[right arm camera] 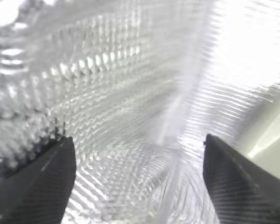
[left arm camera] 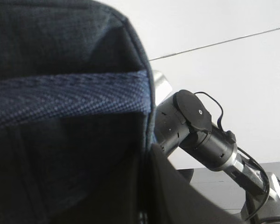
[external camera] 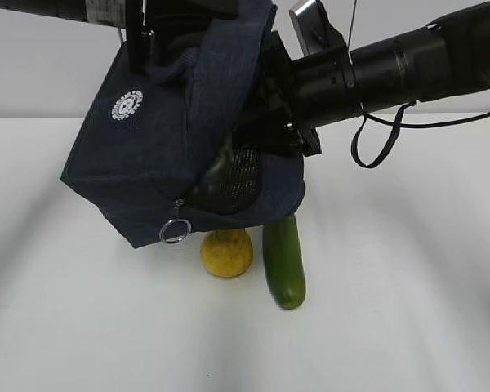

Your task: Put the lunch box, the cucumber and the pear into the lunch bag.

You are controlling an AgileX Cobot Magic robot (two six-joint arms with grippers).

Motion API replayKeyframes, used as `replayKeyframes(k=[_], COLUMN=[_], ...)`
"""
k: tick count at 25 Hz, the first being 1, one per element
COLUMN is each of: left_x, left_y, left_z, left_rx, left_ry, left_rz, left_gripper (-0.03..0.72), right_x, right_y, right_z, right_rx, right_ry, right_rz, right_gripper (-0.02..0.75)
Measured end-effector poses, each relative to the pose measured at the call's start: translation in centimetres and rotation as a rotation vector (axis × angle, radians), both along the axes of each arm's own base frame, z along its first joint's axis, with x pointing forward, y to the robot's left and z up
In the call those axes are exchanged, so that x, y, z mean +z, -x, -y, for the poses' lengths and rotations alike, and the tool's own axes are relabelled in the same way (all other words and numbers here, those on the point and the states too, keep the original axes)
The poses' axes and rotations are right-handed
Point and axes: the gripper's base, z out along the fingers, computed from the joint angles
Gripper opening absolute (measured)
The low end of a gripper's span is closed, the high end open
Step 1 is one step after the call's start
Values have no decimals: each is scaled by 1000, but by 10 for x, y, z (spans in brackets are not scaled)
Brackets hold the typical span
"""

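The navy lunch bag [external camera: 155,139] hangs in the air above the table, tilted, with its opening facing right. My left gripper [external camera: 139,37] holds it up by a handle at the top. The left wrist view shows bag fabric [left arm camera: 60,140] and a strap against one dark finger [left arm camera: 177,196], and my black right arm beyond. My right gripper [right arm camera: 137,154] is open and empty inside the bag, facing the silver foil lining [right arm camera: 112,84]. The yellow pear [external camera: 226,252] and the dark green cucumber [external camera: 283,261] lie on the table under the bag. The lunch box is hidden.
The right arm [external camera: 392,69] reaches in from the right with a black cable loop [external camera: 376,139] hanging below it. The zipper's metal ring pull [external camera: 174,232] dangles at the bag's lower edge. The white table [external camera: 408,310] spreads around the fruit.
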Motion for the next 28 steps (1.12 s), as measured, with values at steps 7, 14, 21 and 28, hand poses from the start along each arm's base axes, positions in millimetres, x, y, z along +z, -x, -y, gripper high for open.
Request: replayKeyframes(k=[7, 14, 21, 28], left_x=[-5, -14, -30, -39], left_y=[-2, -10, -15, -18], left_z=[-8, -33, -51, -58], left_rx=[-7, 29, 54, 69], left_ry=[-36, -151, -344, -478], left_rz=[7, 27, 73, 106], left_gripper=[8, 8, 8, 7], right_x=[2, 9, 21, -1], right_y=[2, 0, -10, -17], right_z=[-1, 7, 27, 59], right_rx=[37, 155, 176, 133], right_ry=[-5, 162, 520, 924], right_rz=[13, 116, 138, 63], right_gripper=[631, 629, 619, 589])
